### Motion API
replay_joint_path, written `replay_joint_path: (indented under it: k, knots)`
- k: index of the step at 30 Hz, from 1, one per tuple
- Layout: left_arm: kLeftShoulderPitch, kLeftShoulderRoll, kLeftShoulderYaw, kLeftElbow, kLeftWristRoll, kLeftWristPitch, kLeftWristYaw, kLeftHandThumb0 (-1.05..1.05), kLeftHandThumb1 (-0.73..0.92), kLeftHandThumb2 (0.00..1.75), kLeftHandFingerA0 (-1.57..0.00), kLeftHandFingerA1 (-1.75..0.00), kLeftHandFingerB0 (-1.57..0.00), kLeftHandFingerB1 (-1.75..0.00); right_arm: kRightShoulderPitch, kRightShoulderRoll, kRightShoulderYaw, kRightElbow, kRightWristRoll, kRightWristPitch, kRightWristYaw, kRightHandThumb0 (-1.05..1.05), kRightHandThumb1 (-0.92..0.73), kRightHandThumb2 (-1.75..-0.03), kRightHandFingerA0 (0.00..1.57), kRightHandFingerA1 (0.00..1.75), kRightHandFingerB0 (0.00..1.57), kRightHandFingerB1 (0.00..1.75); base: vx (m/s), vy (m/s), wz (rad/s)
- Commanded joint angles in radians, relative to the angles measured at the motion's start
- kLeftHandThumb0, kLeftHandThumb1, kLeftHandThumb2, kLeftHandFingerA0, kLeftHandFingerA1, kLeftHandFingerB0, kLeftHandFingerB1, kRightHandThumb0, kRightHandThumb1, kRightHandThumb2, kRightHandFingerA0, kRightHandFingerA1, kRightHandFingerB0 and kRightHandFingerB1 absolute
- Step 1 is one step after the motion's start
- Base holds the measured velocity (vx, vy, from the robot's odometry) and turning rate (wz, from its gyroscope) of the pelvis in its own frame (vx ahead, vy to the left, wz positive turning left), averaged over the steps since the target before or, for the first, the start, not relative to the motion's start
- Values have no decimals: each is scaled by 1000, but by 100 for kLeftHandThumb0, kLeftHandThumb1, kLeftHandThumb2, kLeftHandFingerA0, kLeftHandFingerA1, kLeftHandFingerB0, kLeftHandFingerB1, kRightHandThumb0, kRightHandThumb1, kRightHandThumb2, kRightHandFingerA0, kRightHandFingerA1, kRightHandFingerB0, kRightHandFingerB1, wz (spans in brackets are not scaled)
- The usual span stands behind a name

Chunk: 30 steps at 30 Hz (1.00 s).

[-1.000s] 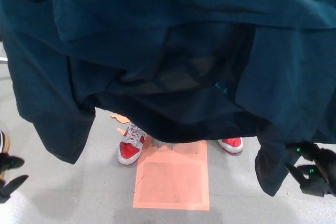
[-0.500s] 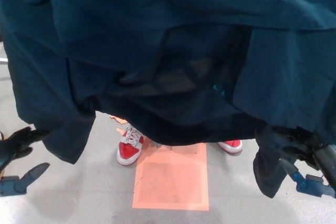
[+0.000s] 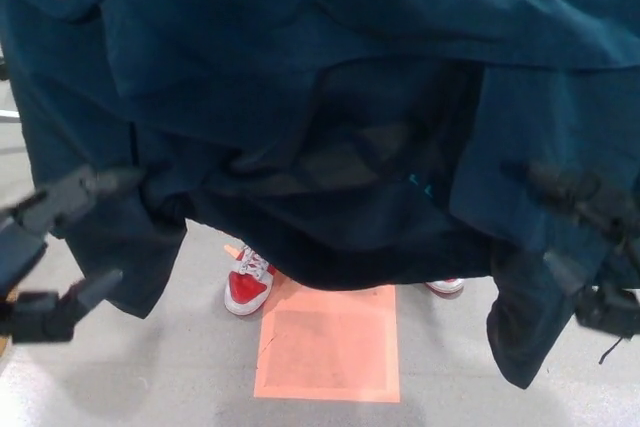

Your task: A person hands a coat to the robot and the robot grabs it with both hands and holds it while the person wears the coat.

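Note:
A dark navy coat (image 3: 320,107) hangs spread across the whole upper part of the head view, held up from above the frame. My left hand (image 3: 55,252) reaches up at the lower left, open, its fingers spread just in front of the coat's left hem. My right hand (image 3: 590,247) is raised at the right edge, open, with fingers spread against the coat's right side panel. Neither hand grips the cloth. Below the hem show the person's red and white sneakers (image 3: 247,282).
An orange square marker (image 3: 328,345) lies on the grey floor (image 3: 160,377) beneath the coat. The person's second shoe (image 3: 447,287) peeks out at the right of the marker. The coat hides the person's body.
Both hands have risen from low at the frame's edges to the coat's lower sides. The coat hangs much as before.

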<state>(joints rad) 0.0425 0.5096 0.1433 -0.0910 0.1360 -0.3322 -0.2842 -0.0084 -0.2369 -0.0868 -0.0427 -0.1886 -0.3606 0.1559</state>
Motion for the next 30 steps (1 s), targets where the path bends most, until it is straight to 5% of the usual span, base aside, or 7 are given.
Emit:
replay_joint_path:
  k: [1, 6, 13, 22, 23, 27, 30]
  knots:
    - [-103, -6, 197, -372, -152, -337, 99, -94, 81, 117, -5, -40, -5, -35, -57, 28, -201, -383, 11, -293, -188, -79, -92, -68, 27, 37, 23, 31, 0, 0, 0]
    - [-226, 35, 228, -356, -77, -233, 93, -88, 92, 70, -10, -23, -14, -25, -151, -35, -234, -350, -20, -237, -163, -81, -90, -68, 28, 35, 23, 31, 0, 0, 0]
    - [-382, 94, 184, -282, 7, -110, 48, -95, 80, 89, -10, -26, -12, -29, -272, -115, -207, -323, -15, -65, -72, -37, -45, -105, 1, 48, 0, 47, 0, 0, 0]
    - [-568, 204, 30, -169, 104, 55, -71, -92, 79, 115, -9, -19, -10, -24, -405, -390, -104, -217, -9, 171, 187, -84, -69, -106, 0, 21, 0, 18, 0, 0, 0]
    - [-603, 220, 4, -133, 108, 61, -96, -91, 78, 115, -1, -16, -10, -22, -435, -422, -84, -181, -4, 180, 223, -83, -84, -64, 0, 21, 1, 22, 0, 0, 0]
    - [-746, 279, -115, 10, 175, 89, -195, -90, 92, 70, 0, -22, -11, -25, -571, -513, 18, -12, -23, 198, 348, -91, -71, -108, 4, 18, 5, 19, 0, 0, 0]
    - [-821, 296, -189, 98, 238, 85, -228, -89, 74, 112, -3, -20, -11, -27, -660, -552, 87, 65, -44, 257, 437, -90, -67, -108, 0, 15, 1, 18, 0, 0, 0]
